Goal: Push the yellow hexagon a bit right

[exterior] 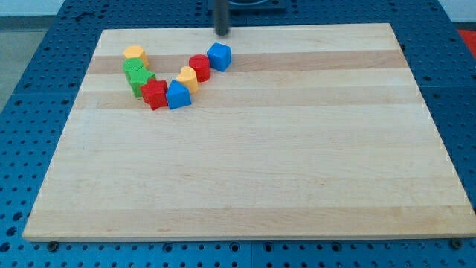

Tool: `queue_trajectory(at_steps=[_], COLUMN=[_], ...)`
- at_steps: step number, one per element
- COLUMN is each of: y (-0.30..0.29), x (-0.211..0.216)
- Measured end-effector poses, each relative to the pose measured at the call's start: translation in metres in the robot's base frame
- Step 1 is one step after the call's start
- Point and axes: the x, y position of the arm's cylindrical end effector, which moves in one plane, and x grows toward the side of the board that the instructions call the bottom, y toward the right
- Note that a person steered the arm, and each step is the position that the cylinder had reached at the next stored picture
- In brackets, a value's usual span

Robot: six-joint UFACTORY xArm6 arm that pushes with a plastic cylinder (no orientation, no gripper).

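My tip (222,33) sits at the far edge of the desk (297,164), a little left of the middle. It is a plain dark rod with no gripper on it, so nothing spreads or pinches. It touches no block.

Nearest to my tip is the blue cube (219,56), just nearer the view's bottom and almost straight below it. Touching the cube on its left is the red cylinder (199,67). Next along, to the left and nearer, comes a yellow block (187,77), its shape hard to make out, and then a blue block (178,95) with a peaked top. A red block (155,94) lies just left of that, pressed against it. Together these form the right arm and the bottom of a V-shaped row.

The left arm of the V runs back toward the far-left corner: two green blocks (137,75), packed close and hard to tell apart, and then the yellow hexagon (134,54) at the far-left end of the row. The yellow hexagon is well to the left of my tip and touches the green blocks on its near side.
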Motion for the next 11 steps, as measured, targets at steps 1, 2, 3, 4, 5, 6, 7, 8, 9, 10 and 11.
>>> queue_trajectory(at_steps=[1,2,3,4,5,6,7,8,9,10,11], y=[-0.060,-0.101,-0.155,-0.196,-0.199,-0.198,-0.198,-0.190,-0.166,-0.143,-0.123], x=[0.026,0.041,0.041,0.044,0.062,0.071,0.066,0.056,0.053,0.059,0.070])
